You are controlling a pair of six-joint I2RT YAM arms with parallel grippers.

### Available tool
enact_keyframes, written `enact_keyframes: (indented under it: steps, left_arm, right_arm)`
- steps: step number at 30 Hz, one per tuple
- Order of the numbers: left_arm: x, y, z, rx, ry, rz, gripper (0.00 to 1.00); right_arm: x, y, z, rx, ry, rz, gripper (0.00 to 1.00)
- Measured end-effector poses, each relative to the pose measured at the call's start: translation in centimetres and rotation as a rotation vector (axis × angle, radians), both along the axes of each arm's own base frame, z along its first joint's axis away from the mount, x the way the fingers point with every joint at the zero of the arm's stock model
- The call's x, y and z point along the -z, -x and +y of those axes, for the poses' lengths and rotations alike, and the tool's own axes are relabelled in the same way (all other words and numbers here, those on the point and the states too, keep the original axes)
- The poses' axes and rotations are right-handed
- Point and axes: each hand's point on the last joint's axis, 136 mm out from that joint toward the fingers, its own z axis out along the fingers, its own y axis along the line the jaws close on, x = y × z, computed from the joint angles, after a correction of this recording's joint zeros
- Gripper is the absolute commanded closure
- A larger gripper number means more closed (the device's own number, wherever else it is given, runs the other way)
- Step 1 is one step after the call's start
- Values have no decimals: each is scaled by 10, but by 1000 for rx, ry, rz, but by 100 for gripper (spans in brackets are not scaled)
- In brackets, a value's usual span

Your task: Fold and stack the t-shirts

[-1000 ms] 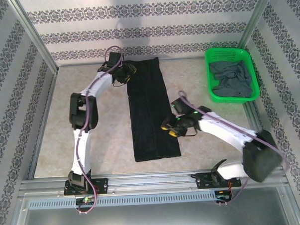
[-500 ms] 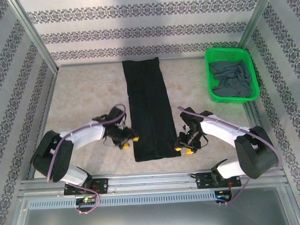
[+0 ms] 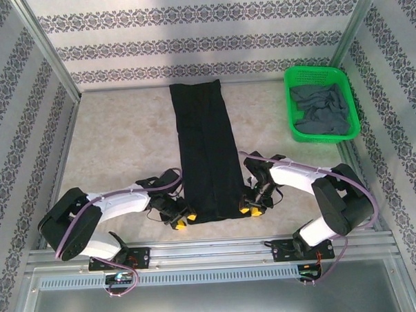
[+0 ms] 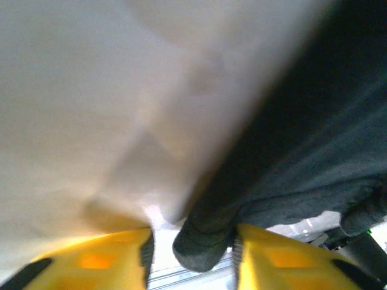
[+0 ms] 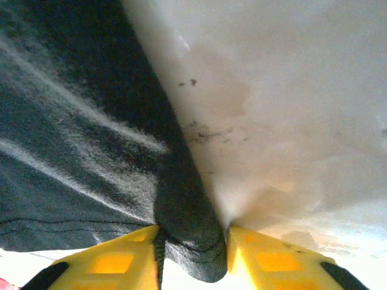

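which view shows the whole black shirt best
The top external view: the black t-shirt lies there as one long folded strip, end to end. The left wrist view has one near corner between yellow fingers; the right wrist view has the other corner, close up.

Both arms low and bent inward, left tool (image 3: 182,220) and right tool (image 3: 249,208) closing on cloth.

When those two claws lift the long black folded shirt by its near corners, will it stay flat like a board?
Probably not. The long black folded cloth t-shirt lies limp on the table, and its corner bunches between the right gripper fingers, so it should sag. Its fuzzy weave likely resists slipping.
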Motion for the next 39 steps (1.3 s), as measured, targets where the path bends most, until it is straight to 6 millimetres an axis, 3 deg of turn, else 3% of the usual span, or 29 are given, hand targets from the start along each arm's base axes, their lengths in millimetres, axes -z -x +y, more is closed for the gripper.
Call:
enact_keyframes:
  steps: [3,6,11,17,23,26,28,33,39]
  left_arm:
    - [0,-3,-5,-7,-1,23,89]
    - [-4,-9,-15,2,29,-11,100]
    - [-5,-9,-12,2,44,-87,100]
    - [-7,10,14,-35,49,-145,100]
    - [-33,-3,15,-90,95,-252,100]
    - [-52,-22,10,-125,99,-329,100]
    - [-73,-42,7,-164,107,-394,100]
    - [-122,-111,18,-313,125,-545,100]
    - [-125,-197,33,-400,66,-593,100]
  right_arm:
    - [1,0,-2,17,14,7,83]
    - [-1,-5,7,21,-21,-17,100]
    - [-4,-7,16,6,-49,-45,100]
    - [-24,13,31,-56,-98,-55,100]
    - [-53,16,35,-21,-139,-72,100]
    - [-68,-1,39,23,-155,-98,100]
    - [-84,-23,41,73,-173,-133,100]
    - [-117,-86,45,165,-201,-232,100]
    - [-126,-173,47,257,-194,-306,100]
